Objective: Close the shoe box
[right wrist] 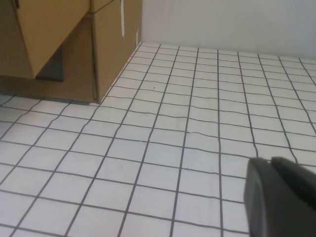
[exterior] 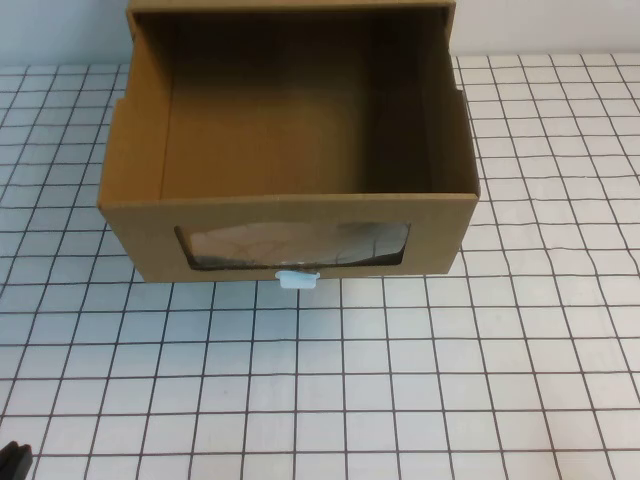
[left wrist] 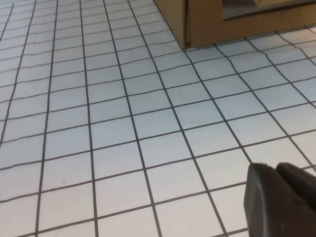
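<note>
Shoe box (exterior: 290,160) sits at far middle of the white gridded table (exterior: 420,380), drawer pulled out toward the robot, interior open to the high camera and bare inside. Drawer front faces the robot: clear rectangular window (exterior: 295,245), small white pull tab (exterior: 298,279) on its lower edge, tab overhanging the table surface. Outer sleeve visible behind the drawer at the far edge of the high view. Left gripper (left wrist: 279,202): low over the table on the robot's near left, only a dark corner of it visible in the high view; box lies ahead of it and toward the right, well apart, no contact. Its fingers appear together in the left wrist view, nothing between them. Right gripper (right wrist: 281,197): outside the high view; in the right wrist view it hangs low over bare table, box ahead of it and well apart, fingers apparently together, holding nothing
</note>
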